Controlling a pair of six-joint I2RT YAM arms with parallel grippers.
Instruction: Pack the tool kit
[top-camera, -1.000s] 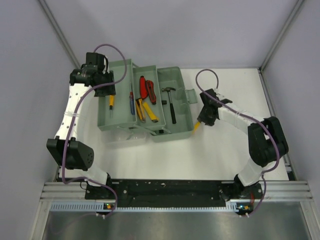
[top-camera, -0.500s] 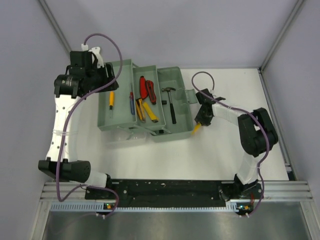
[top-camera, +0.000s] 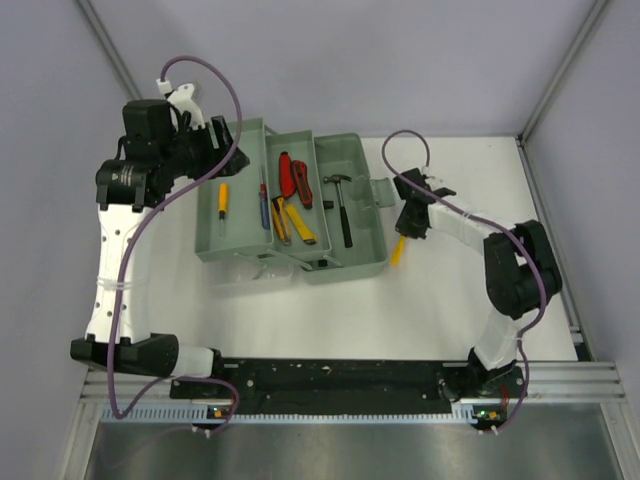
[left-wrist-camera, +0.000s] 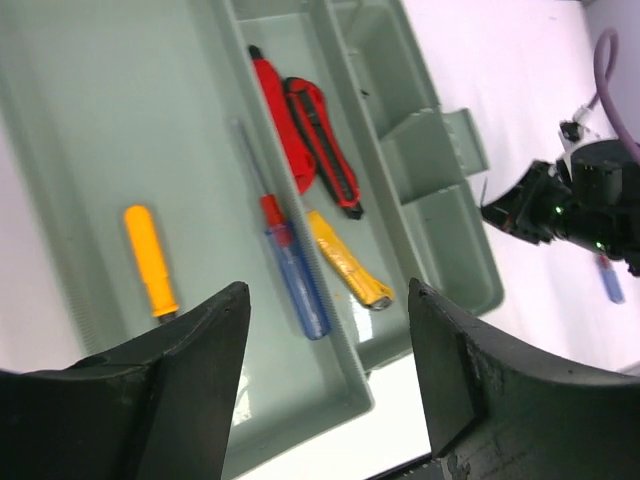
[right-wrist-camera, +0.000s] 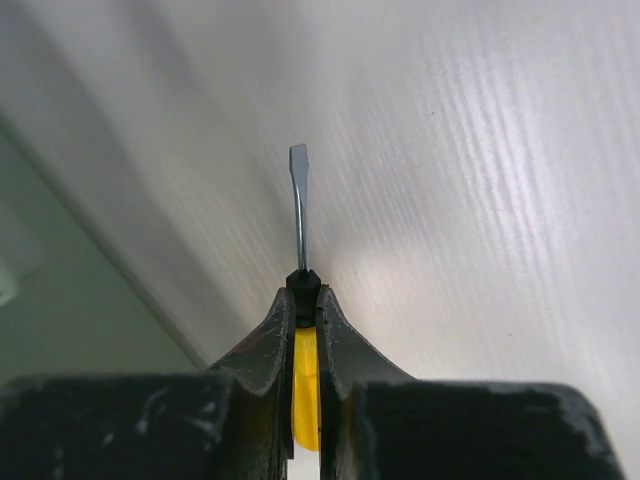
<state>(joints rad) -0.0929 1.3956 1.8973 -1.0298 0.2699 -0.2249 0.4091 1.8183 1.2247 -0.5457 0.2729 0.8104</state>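
Your right fingers (right-wrist-camera: 272, 345) are clamped on a yellow-handled screwdriver (right-wrist-camera: 299, 200), held just off the toolbox (top-camera: 362, 248) at its 3 o'clock side, over the surface (top-camera: 430, 300). Your left fingers (left-wrist-camera: 190, 350) stand wide with nothing between them, above the toolbox's 10 o'clock corner. The toolbox sits mid-surface, trays spread, with the hammer (top-camera: 343, 205) and blue-handled screwdriver (left-wrist-camera: 300, 290) inside

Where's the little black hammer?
In the top view, the hammer lies inside the toolbox, in its right-hand section, just right of the red-and-black cutter.
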